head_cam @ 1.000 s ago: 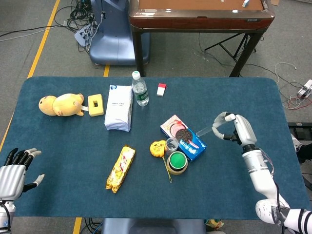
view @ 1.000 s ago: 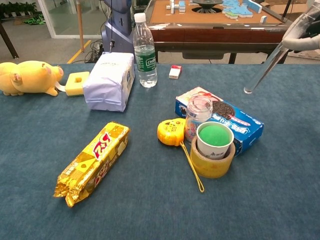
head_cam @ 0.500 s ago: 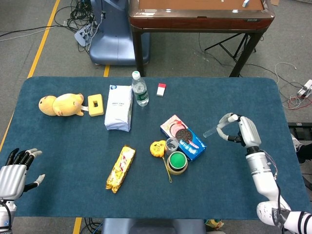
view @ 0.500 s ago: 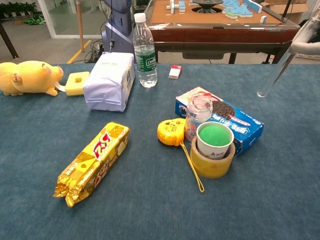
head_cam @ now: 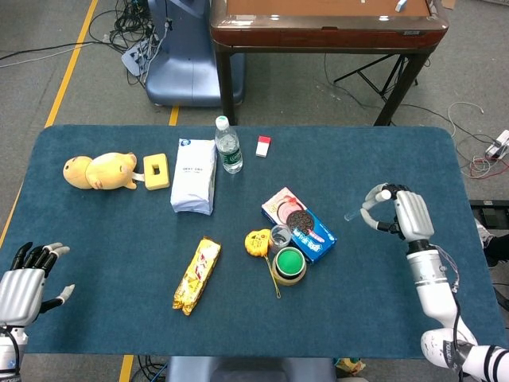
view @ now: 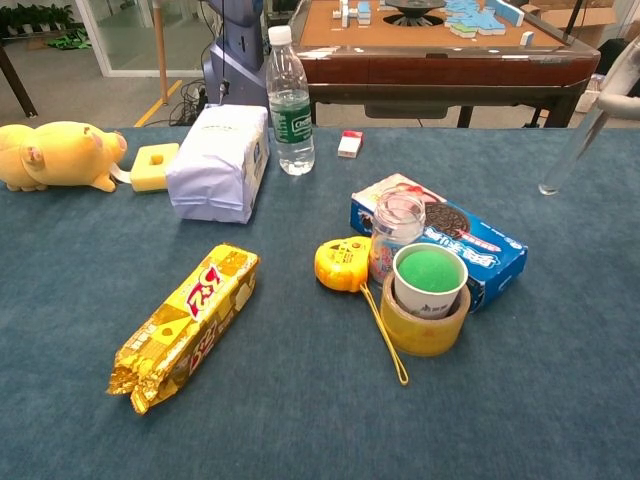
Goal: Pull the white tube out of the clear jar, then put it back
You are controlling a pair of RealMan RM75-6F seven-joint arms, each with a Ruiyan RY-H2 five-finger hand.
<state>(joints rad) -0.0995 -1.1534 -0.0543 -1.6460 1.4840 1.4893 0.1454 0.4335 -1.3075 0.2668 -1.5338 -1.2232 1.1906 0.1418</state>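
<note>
The clear jar [head_cam: 280,235] stands upright mid-table, between a blue cookie box and a tape roll; it appears in the chest view as the jar [view: 397,225] with nothing sticking out of it. My right hand [head_cam: 399,213] hangs over the table's right side, well to the right of the jar, and grips the top of the white tube [head_cam: 355,212]. The tube [view: 570,158] slants down-left, its tip just above the cloth. Only the edge of that hand [view: 625,92] shows in the chest view. My left hand [head_cam: 24,282] hovers at the near left corner, fingers spread, holding nothing.
A blue cookie box [head_cam: 302,227], a tape roll with a green-filled cup [head_cam: 289,265] and a yellow tape measure [head_cam: 258,242] crowd the jar. A snack bar [head_cam: 197,274], white bag [head_cam: 194,176], water bottle [head_cam: 228,145] and yellow plush [head_cam: 99,170] lie further left.
My right hand has carried the tube steadily to the right, further from the jar. The left hand has stayed put.
</note>
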